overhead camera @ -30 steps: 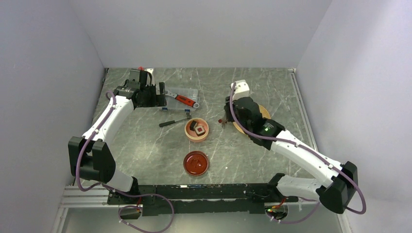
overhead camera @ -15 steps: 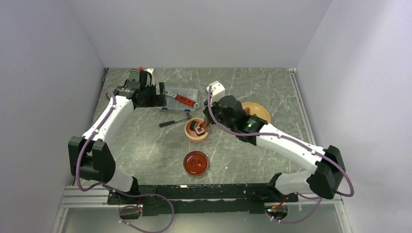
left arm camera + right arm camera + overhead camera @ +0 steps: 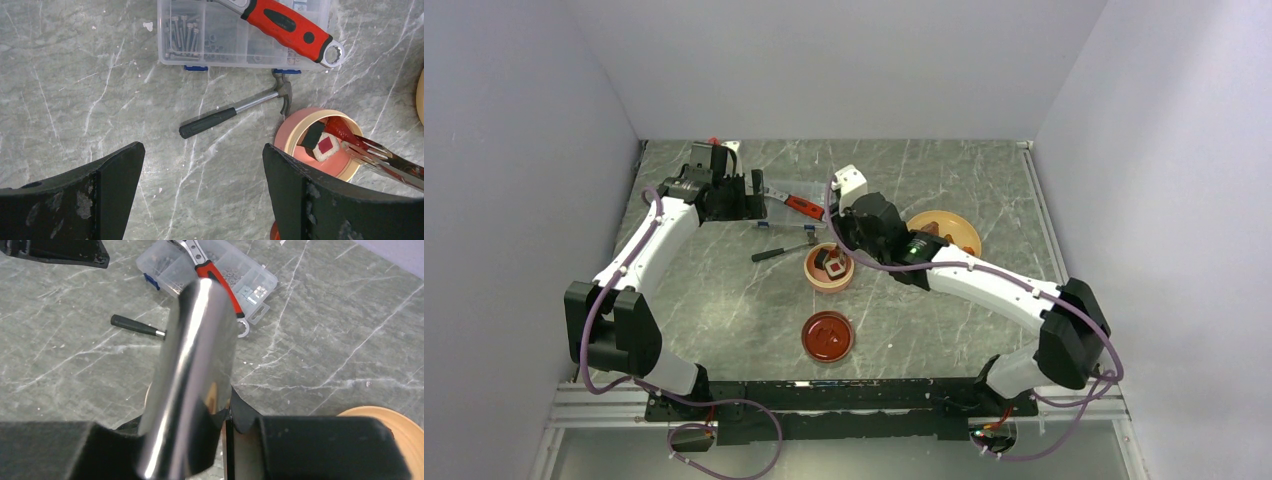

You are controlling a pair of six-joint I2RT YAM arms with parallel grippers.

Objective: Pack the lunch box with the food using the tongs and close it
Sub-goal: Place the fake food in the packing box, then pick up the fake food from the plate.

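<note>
Salmon-pink inside, the lunch box [image 3: 283,142] sits mid-table, just beside the head of the hammer [image 3: 235,111], with a black-and-white roll [image 3: 326,146] in it. We see the tongs [image 3: 195,355] reach over its rim, an orange-red piece [image 3: 340,131] at their tips. The right gripper [image 3: 200,440] is clamped on the tongs; the left gripper [image 3: 202,165] hangs wide open, empty. The dark red lid [image 3: 827,337] lies apart.

Light is even and diffuse, from above. The scene is bright, with only faint, soft-edged shadows on the grey marbled tabletop [image 3: 724,290]. The pale plain walls [image 3: 524,150] look a flat lilac-white.

In the right wrist view, the long grey polished-metal tongs [image 3: 192,370] loom in the foreground, out of focus, with a broad white glare streak. In the left wrist view, the tabletop veining is crisp.
</note>
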